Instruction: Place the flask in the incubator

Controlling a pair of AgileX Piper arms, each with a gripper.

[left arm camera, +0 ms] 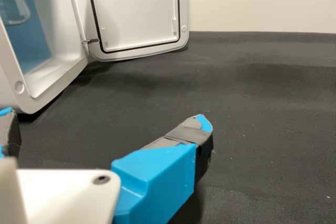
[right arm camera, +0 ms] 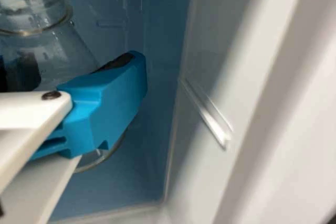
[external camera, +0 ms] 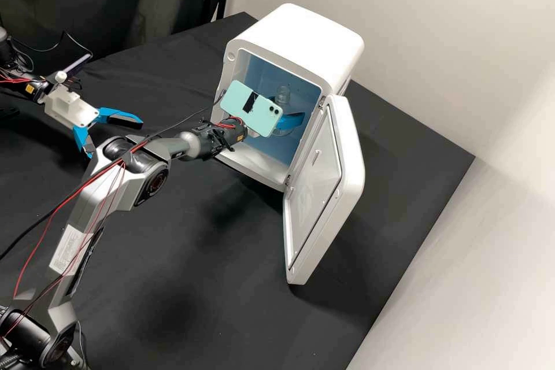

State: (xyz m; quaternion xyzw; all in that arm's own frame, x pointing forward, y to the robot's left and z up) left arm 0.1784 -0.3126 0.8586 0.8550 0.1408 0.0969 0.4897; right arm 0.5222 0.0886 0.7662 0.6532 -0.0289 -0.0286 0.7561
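The right gripper (external camera: 282, 120) is pinching the flask (external camera: 282, 94) by its body, inside the incubator (external camera: 300, 40), on the far side of the bench (external camera: 202, 254). Recommended: lower the flask until its base sits flat. Then spread the fingers slowly and withdraw straight, clear of the open door (external camera: 324, 185). The left gripper (external camera: 104, 127) is spread, far left.

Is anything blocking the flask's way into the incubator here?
Nothing visible does. The door is swung wide open, and the flask, held in the right gripper, is already inside the incubator, within its blue interior, with no other object seen around it.
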